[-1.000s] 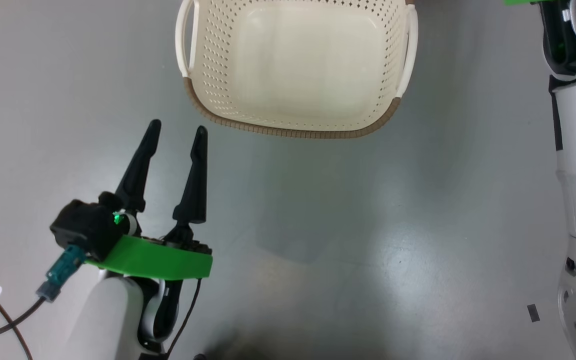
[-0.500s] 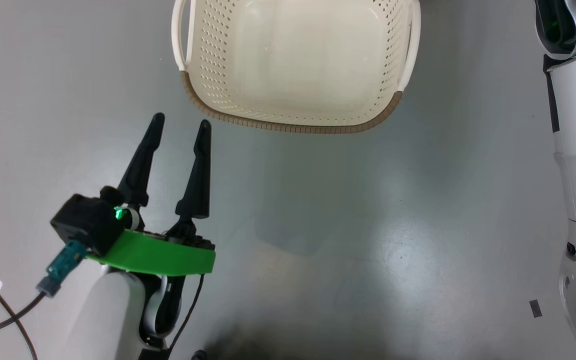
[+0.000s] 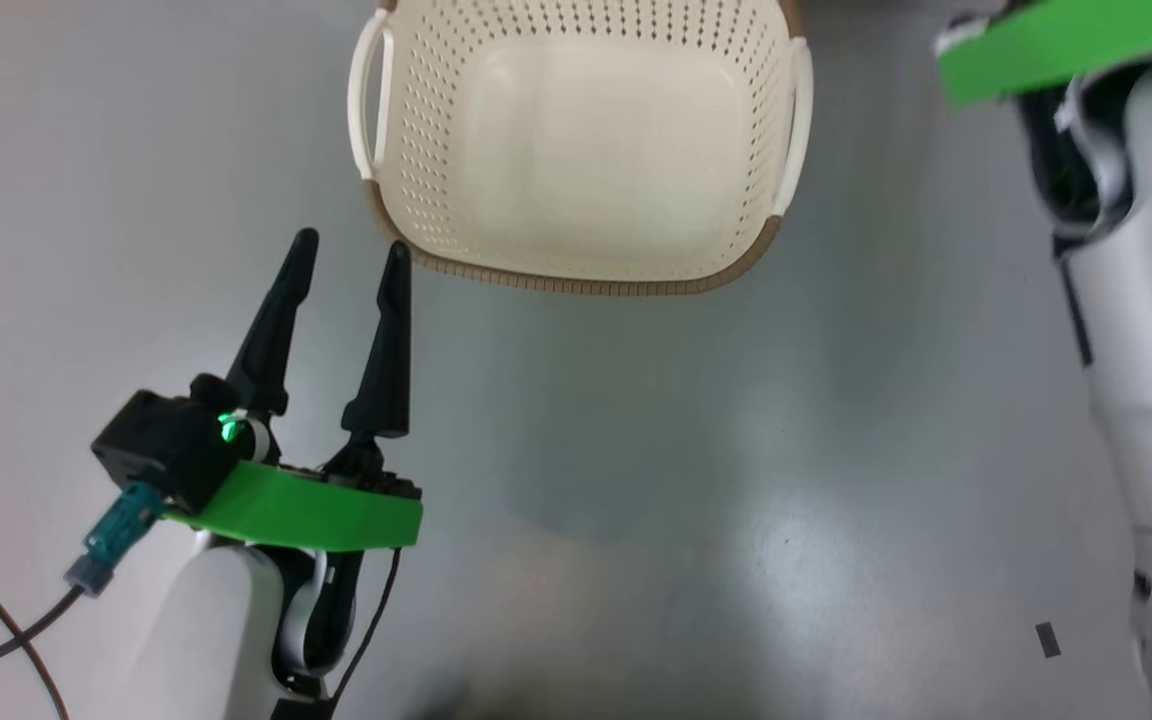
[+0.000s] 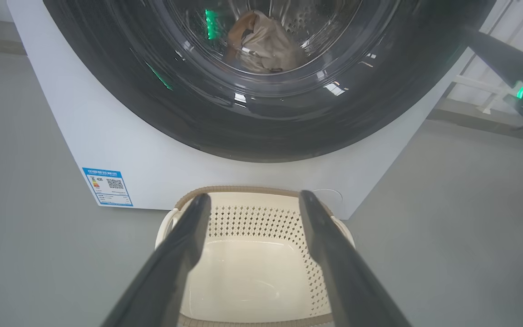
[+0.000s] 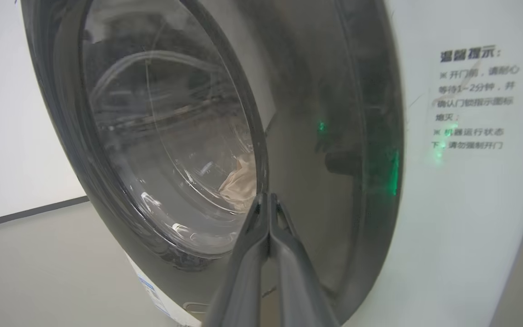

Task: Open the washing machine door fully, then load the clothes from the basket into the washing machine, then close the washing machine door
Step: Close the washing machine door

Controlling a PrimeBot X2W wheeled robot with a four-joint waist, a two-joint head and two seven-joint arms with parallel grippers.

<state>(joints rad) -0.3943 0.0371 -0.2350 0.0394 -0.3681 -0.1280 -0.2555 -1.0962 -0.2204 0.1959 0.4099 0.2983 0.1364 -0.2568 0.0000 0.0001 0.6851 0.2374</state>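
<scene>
Black and glossy, the washing machine door (image 4: 266,131) is lying against the white front of the washing machine (image 4: 107,136), shut or very nearly so; whether the latch has caught cannot be told. Behind its bulging glass, in the upper middle of the left wrist view, the clothes (image 4: 261,45) are showing as a pale crumpled bundle inside the drum. The basket (image 3: 576,283) is standing empty on the grey floor (image 3: 686,480) at the top centre of the head view. The right gripper (image 5: 268,196), fingers pressed together into one blade, is pointing at the door where glass meets black ring, at the lower middle of the right wrist view; contact cannot be confirmed. The left gripper (image 3: 351,242), fingers spread and holding nothing, is hovering at the lower left of the head view, just short of the basket's rim. The closing push appears to be over, and the right gripper is drawing back. Such a push is best done by bearing on the solid black ring rather than the glass, on the side away from the hinge. It should go squarely towards the machine until the door is sitting flush all round.
</scene>
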